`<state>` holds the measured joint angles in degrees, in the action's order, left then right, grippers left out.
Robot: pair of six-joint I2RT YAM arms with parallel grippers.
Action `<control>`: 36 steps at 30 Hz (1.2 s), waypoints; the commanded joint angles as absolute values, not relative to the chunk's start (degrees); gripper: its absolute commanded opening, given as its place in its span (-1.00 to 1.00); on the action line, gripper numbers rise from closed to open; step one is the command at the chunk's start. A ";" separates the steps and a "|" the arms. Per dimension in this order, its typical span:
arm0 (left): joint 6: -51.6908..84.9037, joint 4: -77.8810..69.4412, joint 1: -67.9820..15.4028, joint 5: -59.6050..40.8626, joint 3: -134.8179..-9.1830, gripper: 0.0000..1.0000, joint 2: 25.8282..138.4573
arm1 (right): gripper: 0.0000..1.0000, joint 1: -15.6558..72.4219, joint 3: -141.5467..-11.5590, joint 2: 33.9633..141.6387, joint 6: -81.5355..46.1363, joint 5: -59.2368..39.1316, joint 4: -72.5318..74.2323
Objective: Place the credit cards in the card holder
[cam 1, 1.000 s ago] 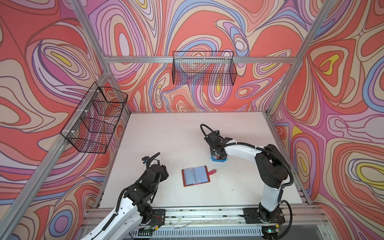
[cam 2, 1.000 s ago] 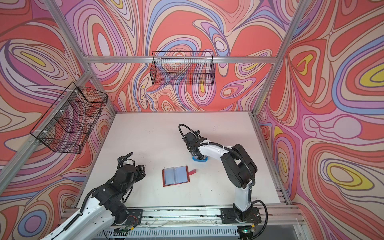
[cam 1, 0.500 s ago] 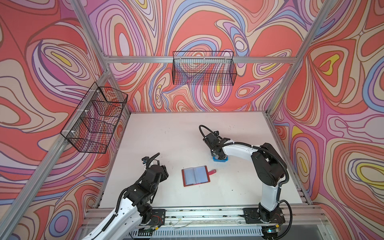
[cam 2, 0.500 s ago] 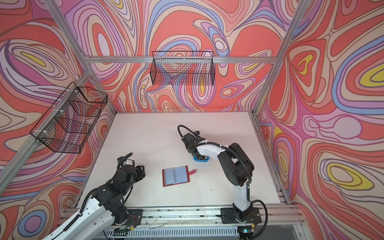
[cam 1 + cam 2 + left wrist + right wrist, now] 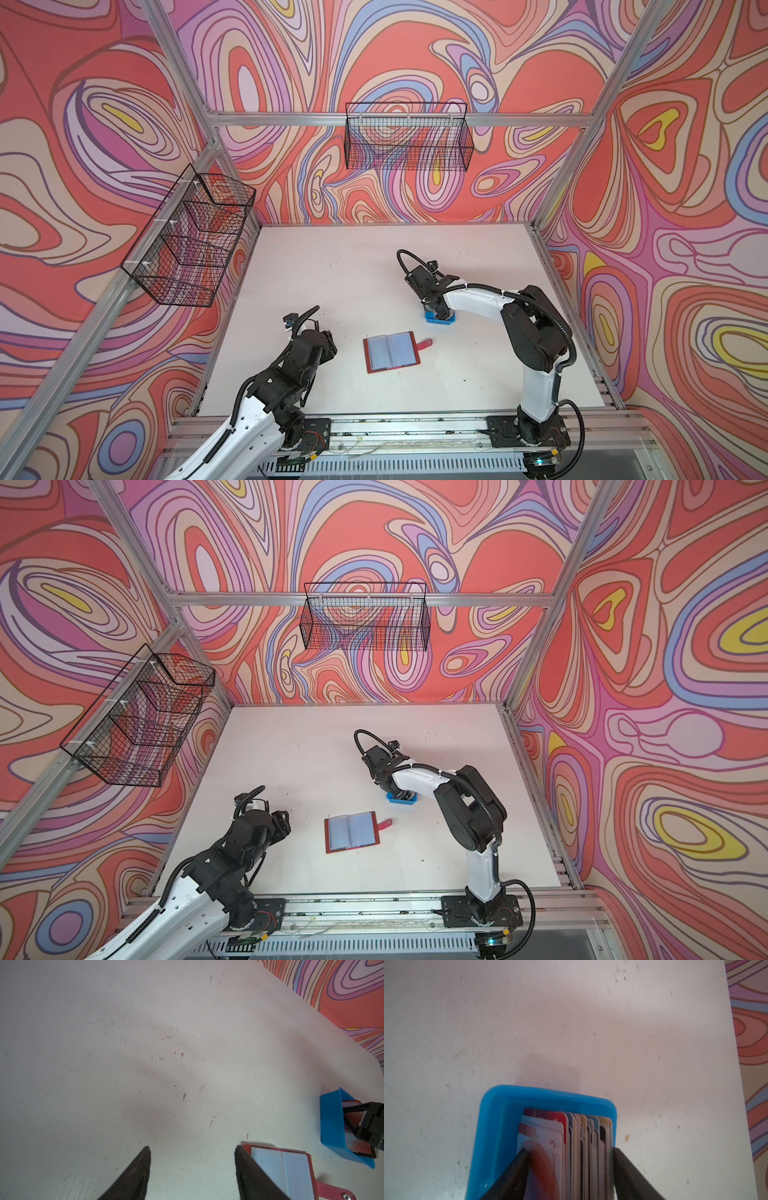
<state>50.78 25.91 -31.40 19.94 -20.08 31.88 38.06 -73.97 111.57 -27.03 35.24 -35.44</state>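
Observation:
The credit cards (image 5: 571, 1132) stand on edge as a packed stack in a small blue tray (image 5: 492, 1126). The front one, white with a red circle, leans and is blurred. My right gripper (image 5: 569, 1149) points down into the tray (image 5: 439, 319), open. Its jaws straddle the whole stack, one fingertip by the front card and one at the tray's far wall. The card holder (image 5: 392, 352), a red booklet, lies open and flat with clear sleeves up and its strap out to the right. My left gripper (image 5: 191, 1151) hovers open and empty left of the holder (image 5: 291, 1169).
Two black wire baskets hang on the walls, one on the left (image 5: 191, 241) and one at the back (image 5: 409, 141). The white table (image 5: 332, 270) is bordered by aluminium frame rails. The right arm's elbow (image 5: 536, 332) rises right of the tray.
The right gripper's jaws have narrowed around the card stack in the blue tray, and the arm has shifted slightly. The left arm and the card holder have not moved.

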 commanded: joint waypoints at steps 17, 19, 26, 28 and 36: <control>50.71 27.05 -31.20 20.73 -19.32 0.32 31.15 | 0.26 39.18 -69.42 107.36 -27.64 16.56 -27.76; 50.72 27.07 -31.21 20.73 -19.30 0.32 31.11 | 0.26 38.81 -68.58 106.71 -27.84 14.43 -26.42; 50.71 27.10 -31.20 20.72 -19.35 0.32 31.22 | 0.25 36.87 -65.16 102.78 -29.11 5.81 -21.14; 50.71 27.07 -31.23 20.74 -19.40 0.32 31.20 | 0.26 35.33 -64.40 102.25 -29.25 2.08 -20.06; 50.73 27.05 -31.20 20.75 -19.42 0.32 31.22 | 0.30 31.62 -61.96 102.37 -29.12 -7.31 -15.52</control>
<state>50.78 25.91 -31.40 19.97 -19.97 31.57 31.99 -63.05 103.15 -29.04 -2.57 -17.98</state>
